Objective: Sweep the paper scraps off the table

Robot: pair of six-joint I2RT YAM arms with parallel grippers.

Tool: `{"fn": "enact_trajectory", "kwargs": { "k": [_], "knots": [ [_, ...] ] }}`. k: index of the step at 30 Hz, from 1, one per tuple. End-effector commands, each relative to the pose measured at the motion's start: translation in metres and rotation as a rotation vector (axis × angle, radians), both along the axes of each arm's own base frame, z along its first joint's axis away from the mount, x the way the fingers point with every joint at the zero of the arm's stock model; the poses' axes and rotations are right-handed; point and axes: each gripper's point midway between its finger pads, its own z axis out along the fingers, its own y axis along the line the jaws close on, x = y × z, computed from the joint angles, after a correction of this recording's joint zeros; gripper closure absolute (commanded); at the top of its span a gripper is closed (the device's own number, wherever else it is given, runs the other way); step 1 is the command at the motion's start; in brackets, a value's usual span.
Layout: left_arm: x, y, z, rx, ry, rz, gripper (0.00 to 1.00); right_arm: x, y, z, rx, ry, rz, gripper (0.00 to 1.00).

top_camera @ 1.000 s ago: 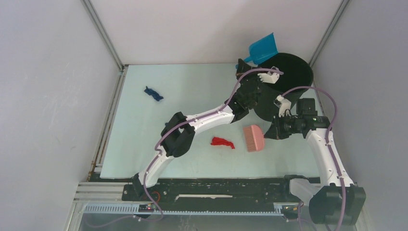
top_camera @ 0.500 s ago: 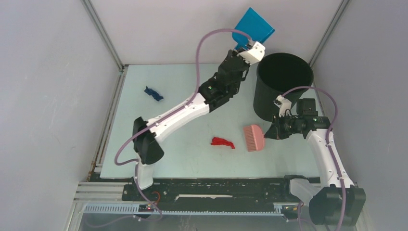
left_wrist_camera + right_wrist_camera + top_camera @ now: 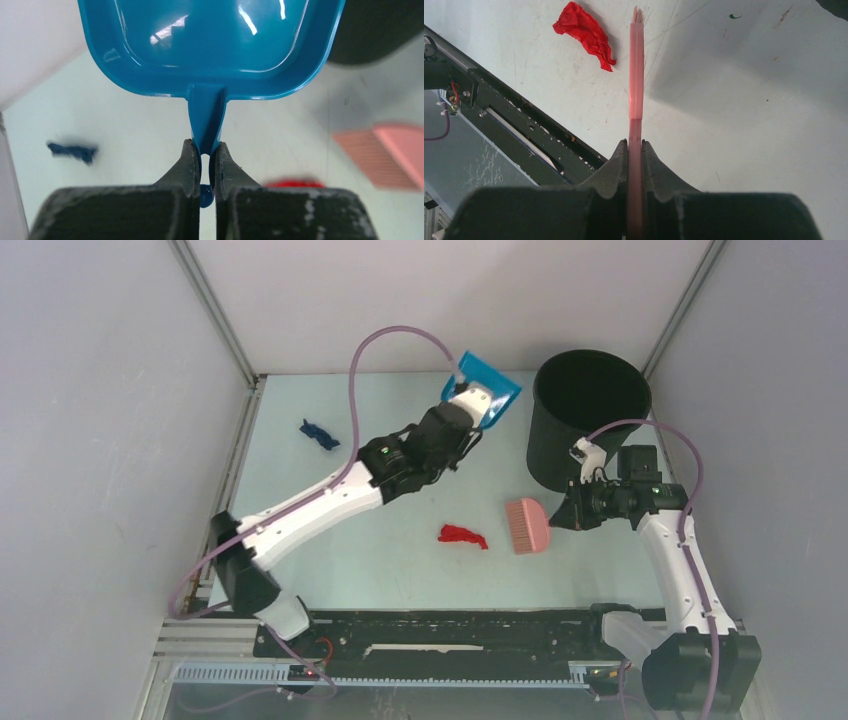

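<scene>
My left gripper is shut on the handle of the blue dustpan and holds it above the back of the mint-green table; the pan looks empty in the left wrist view. My right gripper is shut on the handle of the pink hand brush, whose bristle head hovers above the table's right middle. A red paper scrap lies just left of the brush; it also shows in the right wrist view. A dark blue scrap lies at the back left.
A black bin stands at the back right corner, close to the right arm. Grey walls enclose the table on three sides. A black rail runs along the near edge.
My left arm has swung the dustpan from beside the black bin leftward and toward the near edge to above the table's back middle. The right arm, brush and both scraps have not moved.
</scene>
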Motion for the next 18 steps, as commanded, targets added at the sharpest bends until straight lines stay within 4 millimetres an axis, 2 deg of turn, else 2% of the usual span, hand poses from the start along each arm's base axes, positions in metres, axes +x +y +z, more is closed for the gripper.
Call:
{"fn": "enact_trajectory", "kwargs": {
  "k": [1, 6, 10, 14, 18],
  "knots": [
    [-0.075, 0.046, -0.041, -0.039, 0.265, 0.035, 1.0, 0.003, 0.004, 0.016, 0.015, -0.073, 0.031, 1.0],
    [-0.152, 0.083, -0.118, -0.02, 0.489, -0.007, 1.0, 0.002, 0.004, 0.017, 0.019, -0.078, 0.033, 1.0],
    [-0.203, 0.1, -0.162, -0.021, 0.661, -0.049, 1.0, 0.002, 0.003, 0.018, 0.02, -0.088, 0.029, 1.0],
    [-0.232, 0.117, -0.201, 0.028, 0.767, -0.032, 1.0, 0.002, 0.001, 0.019, 0.02, -0.091, 0.021, 1.0],
    [-0.257, 0.119, -0.233, 0.063, 0.857, -0.052, 1.0, 0.002, 0.001, 0.019, 0.019, -0.091, 0.019, 1.0]
  ]
}}
